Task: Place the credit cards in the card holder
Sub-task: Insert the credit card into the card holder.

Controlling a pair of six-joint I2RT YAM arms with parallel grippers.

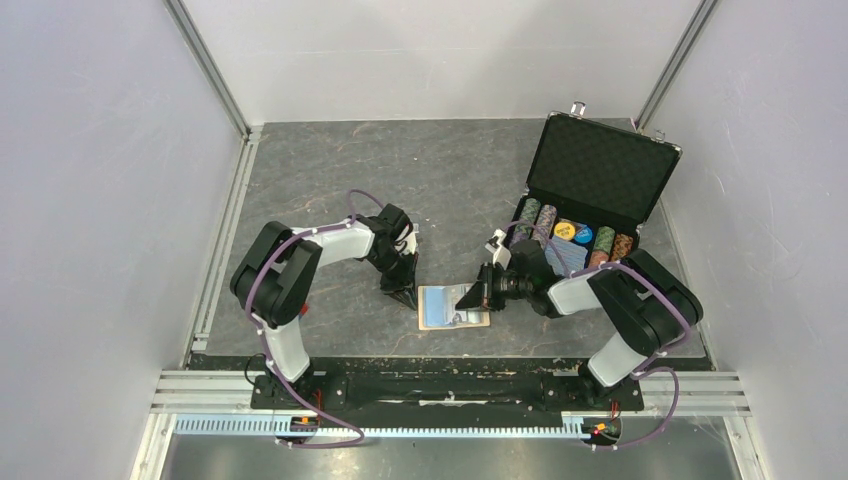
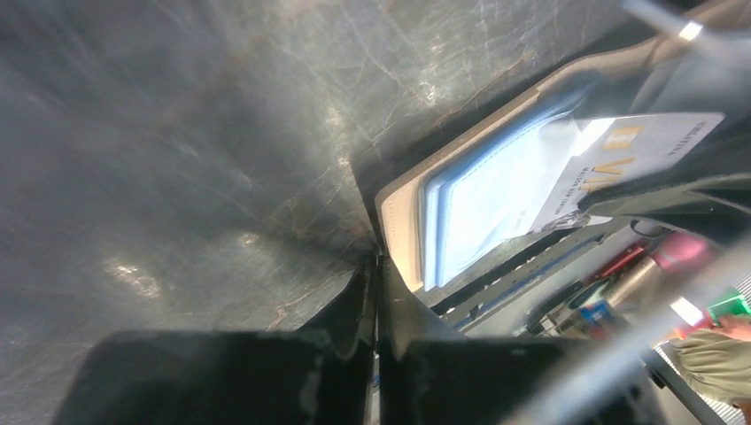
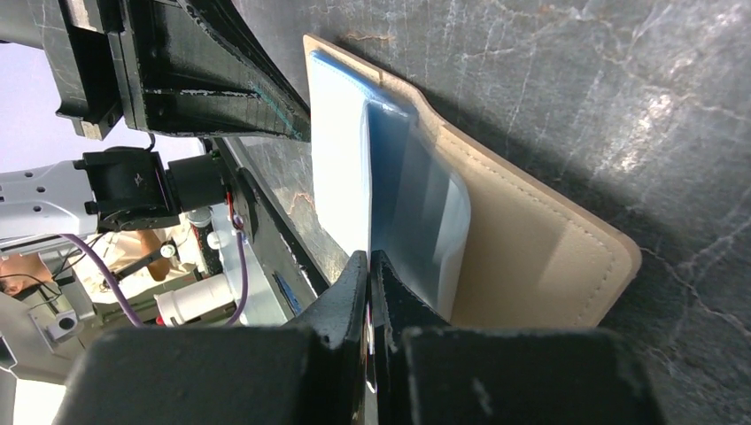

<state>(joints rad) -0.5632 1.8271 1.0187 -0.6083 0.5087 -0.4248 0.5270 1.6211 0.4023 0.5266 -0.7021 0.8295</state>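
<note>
The credit card (image 3: 416, 212), pinched in the right gripper (image 3: 369, 266), slants over the blue pocket of the open card holder (image 3: 531, 257) on the table (image 1: 350, 180), the left gripper (image 2: 376, 266) closed empty at its edge; insertion looks begun, needing a straight push.

You had a black case (image 1: 640, 215) standing open at the far right corner of the dark, marbled table (image 1: 400, 170), with its foam-lined lid (image 1: 603, 165) tilted back toward the back wall. In its tray you could see poker chips (image 1: 528, 218) packed in rows, with blue and yellow discs (image 1: 572, 231) between them and a blue patterned pack (image 1: 565, 255) just in front. Pale walls closed in the table on three sides, and a metal track (image 1: 225, 230) ran along its left edge.
</note>
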